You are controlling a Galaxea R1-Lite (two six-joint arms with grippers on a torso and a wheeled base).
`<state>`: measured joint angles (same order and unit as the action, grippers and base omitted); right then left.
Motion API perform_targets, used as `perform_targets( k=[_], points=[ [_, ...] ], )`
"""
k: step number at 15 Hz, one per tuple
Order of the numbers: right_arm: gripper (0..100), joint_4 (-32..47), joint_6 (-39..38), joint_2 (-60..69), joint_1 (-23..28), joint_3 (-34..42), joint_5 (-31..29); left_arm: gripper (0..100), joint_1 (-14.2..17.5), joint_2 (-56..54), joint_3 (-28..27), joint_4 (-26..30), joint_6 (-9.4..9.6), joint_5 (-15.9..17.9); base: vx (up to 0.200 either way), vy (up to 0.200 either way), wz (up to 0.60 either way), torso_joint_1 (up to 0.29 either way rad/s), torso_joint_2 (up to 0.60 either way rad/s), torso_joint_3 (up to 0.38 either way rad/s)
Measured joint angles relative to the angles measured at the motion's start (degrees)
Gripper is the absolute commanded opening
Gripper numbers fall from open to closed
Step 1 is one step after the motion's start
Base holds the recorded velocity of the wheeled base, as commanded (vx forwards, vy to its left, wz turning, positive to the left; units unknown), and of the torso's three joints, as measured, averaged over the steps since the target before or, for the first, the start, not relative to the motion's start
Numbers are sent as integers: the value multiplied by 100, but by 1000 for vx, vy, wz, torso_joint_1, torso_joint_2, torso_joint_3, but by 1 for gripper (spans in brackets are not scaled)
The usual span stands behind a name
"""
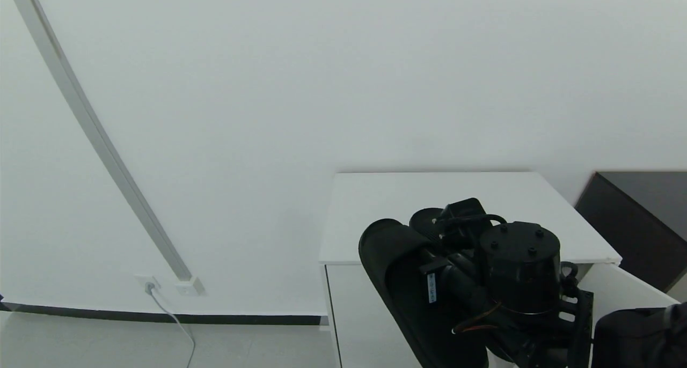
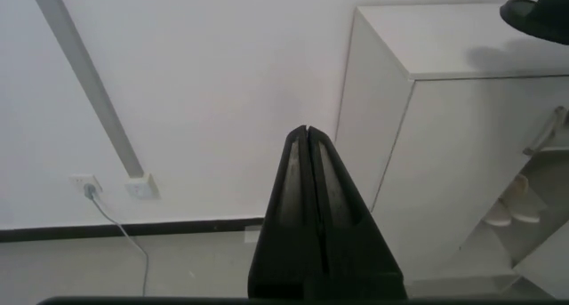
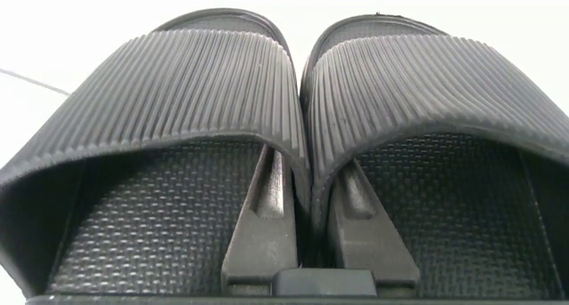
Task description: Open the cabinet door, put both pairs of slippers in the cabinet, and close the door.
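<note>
Between the fingers of the right claw [image 3: 311, 167], a pair of black slippers [image 3: 178, 100] is being held side by side. One finger is reaching into each slipper, and the two are clamping the touching inner walls together. From the head view, the black slippers [image 1: 397, 260] are hanging in front of the white cabinet [image 1: 456, 196], soles facing away. Their rounded ends are rising just above the level of its top. One slipper end is also poking into the left wrist view over the cabinet top.

The door [image 1: 622, 293] on the cabinet's right side is standing open, swung out toward the robot. Inside the cabinet [image 2: 382, 118], a pair of pale slippers [image 2: 516, 203] is sitting on a lower shelf [image 2: 498, 244]. Whether anything else is lying inside the cabinet cannot be told.

Well apart from the cabinet, on its left side, the left claw [image 2: 307, 189] is hovering. Its fingers are pressed flat together and gripping nothing.

Beyond it, a wall socket [image 1: 147, 283] is sitting low on the white wall, with a cable [image 1: 177, 325] trailing down from it to the floor [image 1: 107, 341]. A pale duct [image 1: 96, 132] is running diagonally up the wall from just beside the socket. A dark piece of furniture [image 1: 638, 223] is standing to the right of the cabinet.
</note>
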<state>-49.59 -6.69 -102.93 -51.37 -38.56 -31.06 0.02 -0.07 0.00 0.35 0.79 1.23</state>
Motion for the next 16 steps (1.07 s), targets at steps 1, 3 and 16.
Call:
perform_targets(
  k=[1, 3, 16],
  points=[
    [0, 2, 2, 1, -4, 2, 2, 0, 7, 0, 0, -2, 2, -1, -200, 0, 0, -2, 2, 2],
    [0, 5, 2, 4, -9, 13, 0, 0, 7, 0, 0, -2, 2, 0, 0, 0, 0, 0, 0, 0],
    [0, -11, 2, 4, -20, 69, 2, 0, 5, 0, 0, -2, 10, -17, 0, -46, 0, 1, 1, 1]
  ],
)
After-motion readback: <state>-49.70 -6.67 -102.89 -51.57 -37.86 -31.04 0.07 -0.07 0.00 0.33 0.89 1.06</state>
